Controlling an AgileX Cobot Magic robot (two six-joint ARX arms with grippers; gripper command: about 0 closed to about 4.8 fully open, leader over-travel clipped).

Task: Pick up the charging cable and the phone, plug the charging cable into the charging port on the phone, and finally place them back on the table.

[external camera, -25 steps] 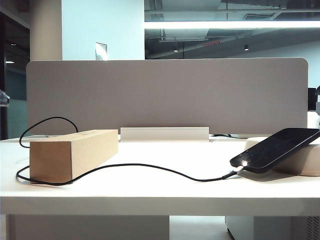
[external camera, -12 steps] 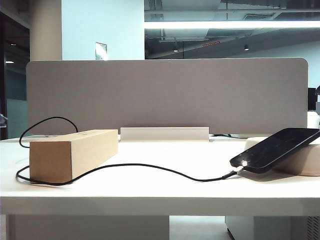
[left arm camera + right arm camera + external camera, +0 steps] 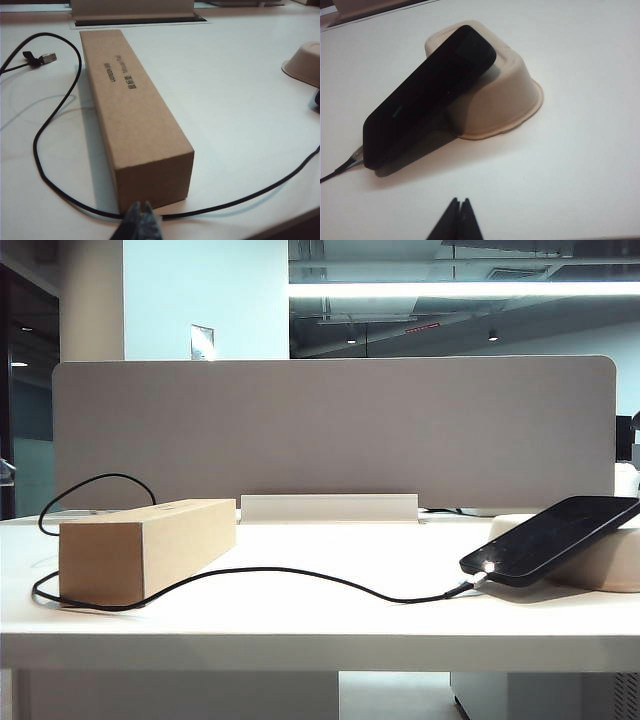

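Two pincers hang above the desk point(image 3: 320, 630), both with tips pressed together and holding nothing. At the left of the exterior view a tan box point(image 3: 145, 548) lies on the desk, and the cable point(image 3: 300, 573) loops behind it at the far left, passes in front of its near end and runs rightward across the middle of the frame. The left pincer point(image 3: 141, 219) shows only in its wrist view, just above the cable point(image 3: 55, 110) at the box's point(image 3: 135, 115) near end; whether it touches the cord cannot be told. That view also shows a small metal plug point(image 3: 48, 58) lying free on the desk left of the box. At the right of the exterior view the cable meets the low end of the phone point(image 3: 550, 538), where a bright glint hides the port. The phone point(image 3: 425, 95) leans tilted, its upper end resting on an upturned beige bowl point(image 3: 505, 100), its lower end on the desk. The right pincer point(image 3: 459, 210) hovers near the phone, apart from it.
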